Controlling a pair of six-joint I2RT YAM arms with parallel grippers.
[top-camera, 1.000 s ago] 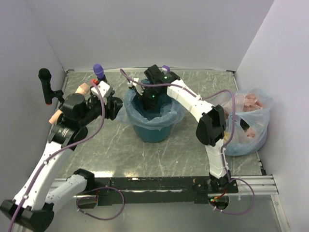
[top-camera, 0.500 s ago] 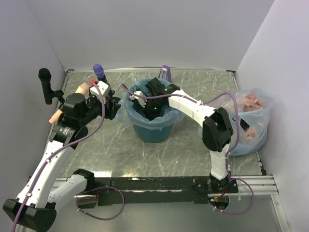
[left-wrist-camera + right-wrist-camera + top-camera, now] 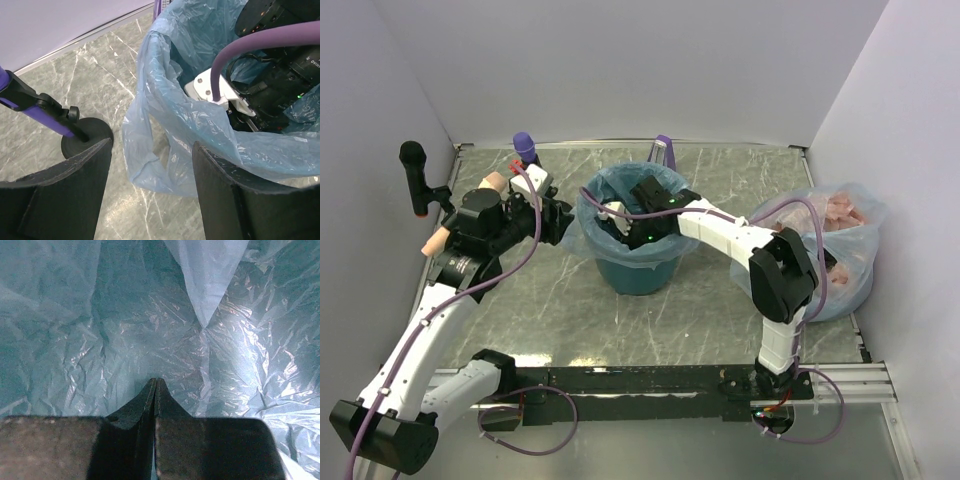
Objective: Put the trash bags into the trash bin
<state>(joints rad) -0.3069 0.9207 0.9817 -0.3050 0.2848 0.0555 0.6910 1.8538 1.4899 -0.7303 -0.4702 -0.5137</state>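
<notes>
The teal trash bin (image 3: 638, 272) stands mid-table. The pale-blue trash bag (image 3: 610, 186) lines it, its edge draped over the rim. My right gripper (image 3: 620, 228) is down inside the bin, its fingertips (image 3: 156, 382) pressed together against the crinkled bag lining (image 3: 90, 335); I see nothing held between them. My left gripper (image 3: 561, 222) is open just left of the bin. In the left wrist view the gripper (image 3: 150, 170) straddles the bag's hanging outer fold (image 3: 160, 145) without touching it, and the right arm (image 3: 280, 75) fills the bin mouth.
A clear bag of pink and yellow items (image 3: 832, 250) sits at the right wall. A purple-topped stand (image 3: 525, 148) with a round black base (image 3: 85, 135) is close to my left gripper. A black post (image 3: 415, 175) stands far left, a purple piece (image 3: 663, 148) behind the bin.
My right arm has dropped lower and its gripper has gone deeper into the bin. The bag's back edge now stands higher. My left gripper has barely moved.
</notes>
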